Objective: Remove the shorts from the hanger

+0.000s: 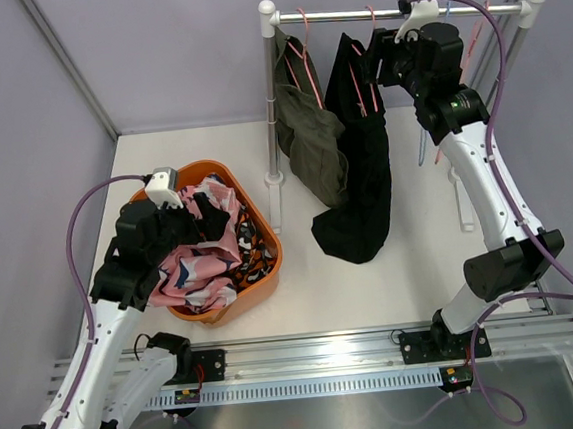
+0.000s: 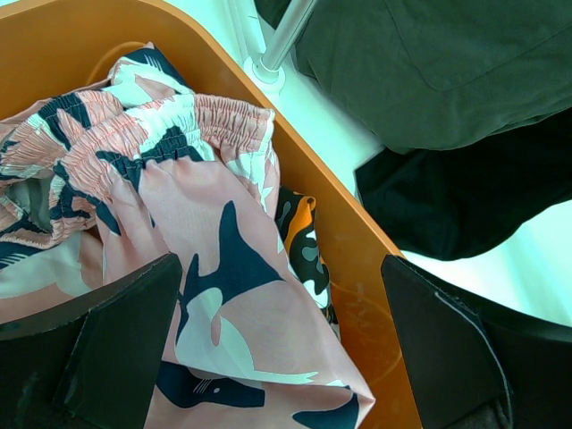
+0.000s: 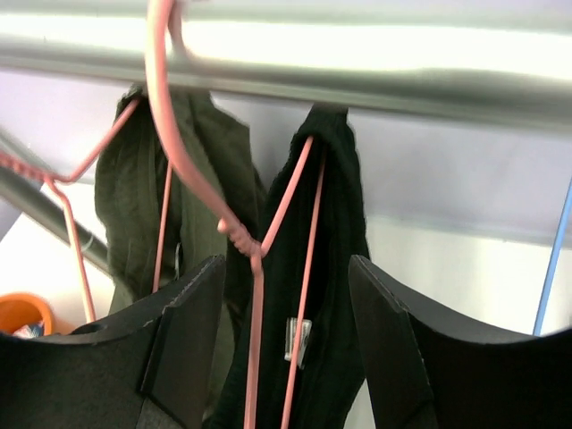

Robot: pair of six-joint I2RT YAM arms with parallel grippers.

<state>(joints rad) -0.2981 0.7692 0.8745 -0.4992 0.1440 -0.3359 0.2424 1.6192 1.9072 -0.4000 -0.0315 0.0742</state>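
At the far right rail, we see the right gripper spread wide and gripping nothing, a pink hanger carrying the black shorts showing between its fingers. Just left of them hang the olive shorts. Near left, the left gripper hovers wide open and empty over the orange basket, where the pink shorts lie over the camouflage shorts.

No readable txt, labels, brands or nos. anywhere in any view.
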